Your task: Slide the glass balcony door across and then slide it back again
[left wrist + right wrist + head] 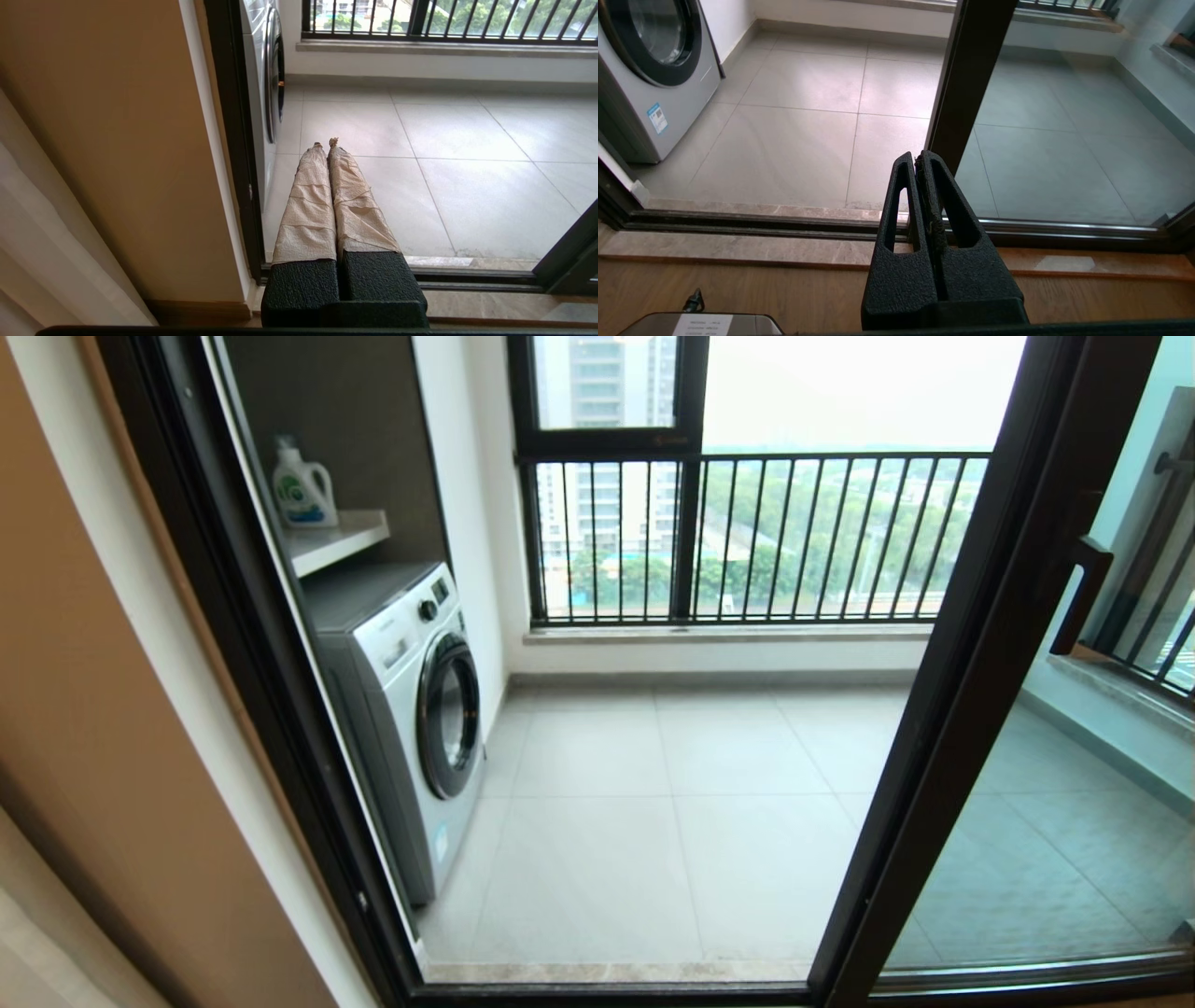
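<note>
Two tools closed and idle, door standing slid open to the right.

The glass balcony door [1027,728] sits at the right of the opening, its dark stile leaning across the head view with the bar handle [1080,597] on it. The left tool [325,142] hangs low by the left jamb, wrapped fingers pressed together, holding nothing. The right tool [920,158] is likewise closed and empty, low before the stile's foot. Likely a slide is due next: the right tool must rise to the handle and push leftward.

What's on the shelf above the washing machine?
A white detergent bottle stands on the shelf above the washing machine. The door frame hides the shelf's left end.
</note>
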Tool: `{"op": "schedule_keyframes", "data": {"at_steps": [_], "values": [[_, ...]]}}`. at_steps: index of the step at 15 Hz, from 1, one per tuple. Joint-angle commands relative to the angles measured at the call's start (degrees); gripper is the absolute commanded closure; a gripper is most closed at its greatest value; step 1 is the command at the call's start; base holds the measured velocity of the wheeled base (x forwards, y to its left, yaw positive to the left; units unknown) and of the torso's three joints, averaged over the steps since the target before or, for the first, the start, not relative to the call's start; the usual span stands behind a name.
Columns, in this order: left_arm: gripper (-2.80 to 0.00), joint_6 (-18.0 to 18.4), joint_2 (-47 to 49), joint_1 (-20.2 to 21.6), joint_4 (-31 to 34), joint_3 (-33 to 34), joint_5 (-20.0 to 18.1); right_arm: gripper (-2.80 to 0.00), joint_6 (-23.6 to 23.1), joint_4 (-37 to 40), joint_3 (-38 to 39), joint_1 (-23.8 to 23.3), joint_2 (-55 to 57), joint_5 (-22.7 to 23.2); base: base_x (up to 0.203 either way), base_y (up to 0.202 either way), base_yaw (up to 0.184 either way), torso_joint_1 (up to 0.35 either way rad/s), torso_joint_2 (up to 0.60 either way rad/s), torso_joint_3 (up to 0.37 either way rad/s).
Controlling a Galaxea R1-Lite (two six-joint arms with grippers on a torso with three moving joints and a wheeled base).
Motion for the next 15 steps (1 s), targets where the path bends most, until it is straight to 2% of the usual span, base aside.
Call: {"op": "schedule_keyframes", "data": {"at_steps": [1, 3, 4, 5, 15], "values": [[0.00, -0.02, 0.09, 0.00, -0.05, 0.00, 0.02, 0.00, -1.30, -15.71, 14.06, 0.03, -0.16, 1.27, 0.000, 0.000, 0.000, 0.000, 0.00, 0.000], [0.00, -0.02, 0.09, 0.00, -0.05, 0.00, 0.02, 0.00, -0.78, -20.54, 16.76, 0.03, -0.15, 2.56, 0.000, 0.000, 0.000, 0.000, 0.00, 0.000], [0.00, -0.02, 0.09, 0.00, -0.05, 0.00, 0.02, 0.00, 2.39, -22.44, 15.78, 0.02, -0.14, 2.62, 0.000, 0.000, 0.000, 0.000, 0.00, 0.000], [0.00, -0.02, 0.09, 0.00, -0.05, 0.00, 0.02, 0.00, 2.62, -23.01, 15.63, 0.02, -0.14, 2.34, 0.000, 0.000, 0.000, 0.000, 0.00, 0.000], [0.00, -0.02, 0.09, 0.00, -0.05, 0.00, 0.02, 0.00, 2.63, -22.84, 15.62, 0.02, -0.14, 2.17, 0.000, 0.000, 0.000, 0.000, 0.00, 0.000]]}}
